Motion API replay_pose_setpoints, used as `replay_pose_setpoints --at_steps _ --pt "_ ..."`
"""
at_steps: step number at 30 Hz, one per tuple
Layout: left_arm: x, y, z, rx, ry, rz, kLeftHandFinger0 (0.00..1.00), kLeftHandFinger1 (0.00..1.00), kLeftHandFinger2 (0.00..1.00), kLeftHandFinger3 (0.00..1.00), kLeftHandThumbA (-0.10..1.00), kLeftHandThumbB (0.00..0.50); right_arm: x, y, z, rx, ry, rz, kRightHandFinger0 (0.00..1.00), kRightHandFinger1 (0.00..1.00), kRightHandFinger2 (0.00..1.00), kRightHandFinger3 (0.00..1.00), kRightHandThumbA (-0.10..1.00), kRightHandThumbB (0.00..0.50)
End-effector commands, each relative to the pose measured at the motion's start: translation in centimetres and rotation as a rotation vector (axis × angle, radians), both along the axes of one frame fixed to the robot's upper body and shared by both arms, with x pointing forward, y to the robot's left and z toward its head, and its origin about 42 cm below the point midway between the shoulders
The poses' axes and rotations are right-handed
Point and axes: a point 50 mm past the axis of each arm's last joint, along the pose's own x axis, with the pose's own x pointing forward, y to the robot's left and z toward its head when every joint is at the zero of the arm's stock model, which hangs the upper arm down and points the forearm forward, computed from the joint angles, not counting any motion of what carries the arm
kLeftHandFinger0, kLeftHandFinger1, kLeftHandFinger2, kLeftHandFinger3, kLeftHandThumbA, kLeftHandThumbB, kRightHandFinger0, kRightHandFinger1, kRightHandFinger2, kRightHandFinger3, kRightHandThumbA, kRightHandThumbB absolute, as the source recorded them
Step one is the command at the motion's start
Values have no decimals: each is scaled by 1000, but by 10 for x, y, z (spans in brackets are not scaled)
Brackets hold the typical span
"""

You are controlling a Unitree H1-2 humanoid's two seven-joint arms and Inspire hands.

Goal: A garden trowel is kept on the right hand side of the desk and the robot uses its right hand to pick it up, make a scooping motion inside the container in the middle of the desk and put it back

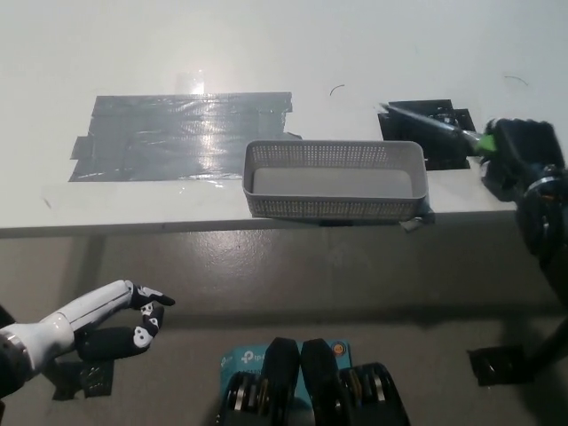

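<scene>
The white desk [266, 44] carries a wide grey tape patch [177, 133] towards its left edge. The perforated container [333, 207] sits at the middle of the front edge. Near the right edge, the black right hand [524, 155] has its fingers clamped on the trowel's green handle. The trowel [430, 122] is turned blade edge-on over a black mat [448, 153], just behind the container's right corner. The white left hand [115, 324] rests below the desk's front edge, empty, with its fingers loosely apart.

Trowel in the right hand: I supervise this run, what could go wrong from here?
The trowel, held by the right hand, is close behind the basket and might snag its rim. The basket sits at the front edge of the desk; a scoop could push it off. The left hand rests low, away.
</scene>
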Motion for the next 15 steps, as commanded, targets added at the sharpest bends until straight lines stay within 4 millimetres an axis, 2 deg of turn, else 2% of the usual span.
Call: replay_pose_setpoints --at_steps 1,2,3,4,6,8,10,11,12,13,15 --pt "1 8 8 33 -4 4 1000 810 842 1000 1000 438 14 -23 66 60 -87 22 0 16 254 48 -100 0" --pt "1 7 8 33 -4 3 999 809 840 1000 1000 437 14 -24 67 61 -86 23 0 54 329 42 -100 0" --pt "1 8 8 33 -3 5 1000 810 842 1000 1000 444 15 -25 72 68 -80 28 0 113 399 85 -100 0" --pt "0 8 7 33 -2 9 1000 813 844 1000 1000 454 16 -29 81 82 -75 37 0 103 383 42 -100 0" --pt "0 8 7 39 -5 11 1000 822 847 1000 1000 461 16 -32 86 88 -88 50 0 88 368 36 -100 0" --pt "-2 9 5 44 1 13 1000 841 858 1000 1000 460 17 -34 90 91 -68 47 0 102 395 245 -100 0" --pt "-3 9 6 43 -2 11 1000 837 855 1000 1000 450 17 -34 93 99 -58 46 0 77 366 339 -100 0" --pt "-3 8 6 48 -2 6 1000 838 856 1000 1000 449 17 -34 93 98 -58 50 0 50 327 341 -100 0" --pt "-3 8 6 44 -1 6 1000 838 859 1000 1000 456 16 -33 93 105 -60 57 0 42 314 402 -100 1" --pt "-4 9 5 40 4 12 1000 847 876 1000 1000 467 16 -31 94 119 -41 60 0 26 291 159 -100 0" --pt "-5 9 4 37 4 13 1000 843 878 1000 1000 461 18 -27 93 140 -25 57 0 47 314 203 -100 0"
